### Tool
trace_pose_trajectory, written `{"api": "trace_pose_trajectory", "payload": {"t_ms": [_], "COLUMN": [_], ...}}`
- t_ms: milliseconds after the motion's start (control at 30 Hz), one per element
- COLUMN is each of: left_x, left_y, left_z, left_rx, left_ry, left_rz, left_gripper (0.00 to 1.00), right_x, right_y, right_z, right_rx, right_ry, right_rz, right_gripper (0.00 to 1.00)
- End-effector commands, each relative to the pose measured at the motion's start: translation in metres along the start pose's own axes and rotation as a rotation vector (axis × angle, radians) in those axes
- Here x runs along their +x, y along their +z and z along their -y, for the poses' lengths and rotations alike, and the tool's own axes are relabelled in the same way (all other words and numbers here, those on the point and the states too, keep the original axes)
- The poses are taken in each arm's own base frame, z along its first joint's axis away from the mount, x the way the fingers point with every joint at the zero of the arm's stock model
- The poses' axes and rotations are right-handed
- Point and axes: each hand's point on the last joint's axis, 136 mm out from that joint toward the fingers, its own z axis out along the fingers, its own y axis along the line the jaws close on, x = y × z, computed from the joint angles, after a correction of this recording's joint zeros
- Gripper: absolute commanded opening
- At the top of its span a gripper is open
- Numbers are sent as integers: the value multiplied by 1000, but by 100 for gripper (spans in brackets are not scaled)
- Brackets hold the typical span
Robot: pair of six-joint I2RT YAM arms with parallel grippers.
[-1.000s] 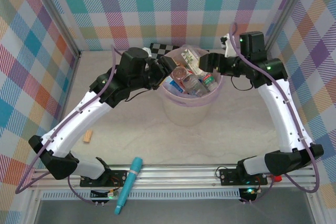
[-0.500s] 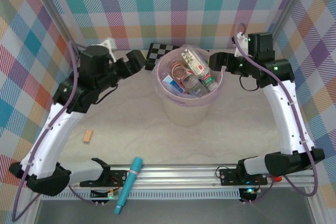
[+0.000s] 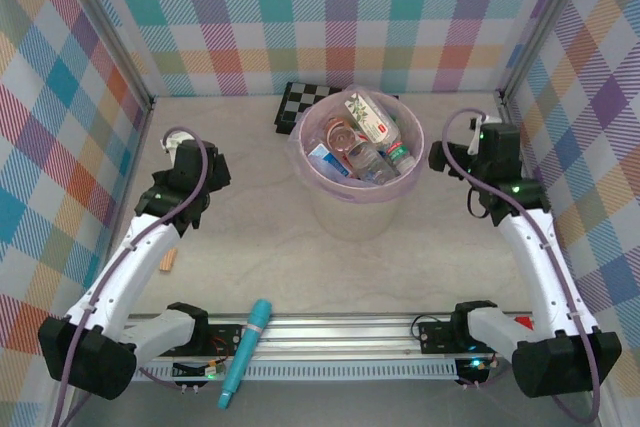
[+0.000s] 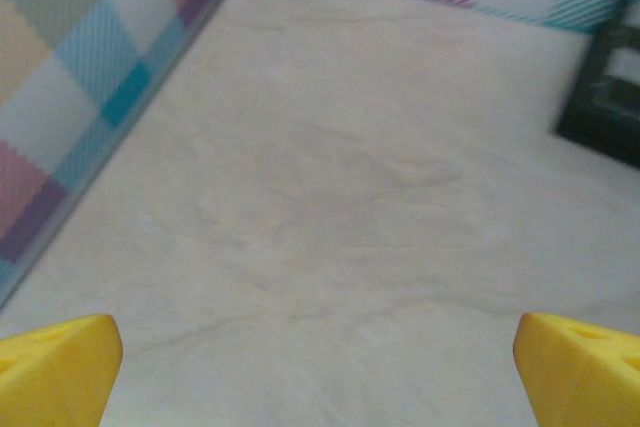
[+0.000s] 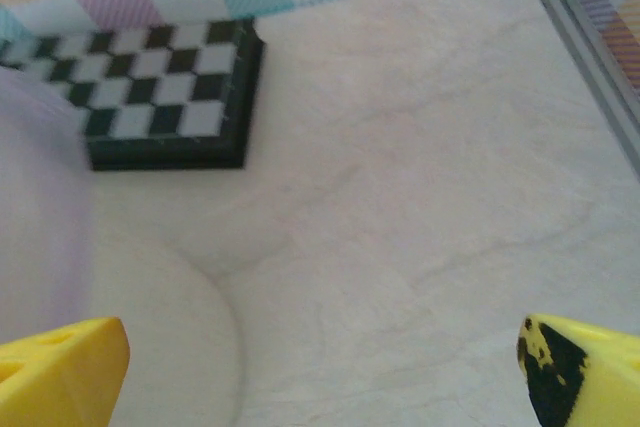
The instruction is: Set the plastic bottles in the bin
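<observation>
Our left gripper and nearer right gripper, jaws wide open and empty, flank the bin holding plastic bottles.

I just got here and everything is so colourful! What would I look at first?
Probably the big pale-pink bin in the middle of the table, filled with plastic bottles. The left gripper and the right gripper hang on either side of it, both wide open and empty. A teal tube lies across the metal rail at the near edge.
</observation>
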Motion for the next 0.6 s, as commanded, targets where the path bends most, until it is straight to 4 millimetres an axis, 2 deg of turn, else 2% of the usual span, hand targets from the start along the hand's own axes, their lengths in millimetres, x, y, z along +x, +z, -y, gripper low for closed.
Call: {"api": "trace_pose_trajectory", "payload": {"t_ms": [0,100,267,400,567], "left_x": [-12,0,15,32,35], "left_y": [20,41,63,79,95], "left_z": [-12,-10,-6,-10,-14], "left_rx": [-83,-93,-61,-49,-62], "left_ry": [37,55,52,52,12], "left_rz": [102,105,129,126,177], "left_gripper": [100,100,100,100,100], "right_x": [10,28,49,72,88], "right_y": [27,45,70,92,110], "right_z": [15,24,43,46,52], "right_rx": [51,70,100,91,105], "right_ry": [-56,-31,55,44,13], "right_rz": [54,48,30,11,35], "right_gripper": [99,100,99,99,100]}}
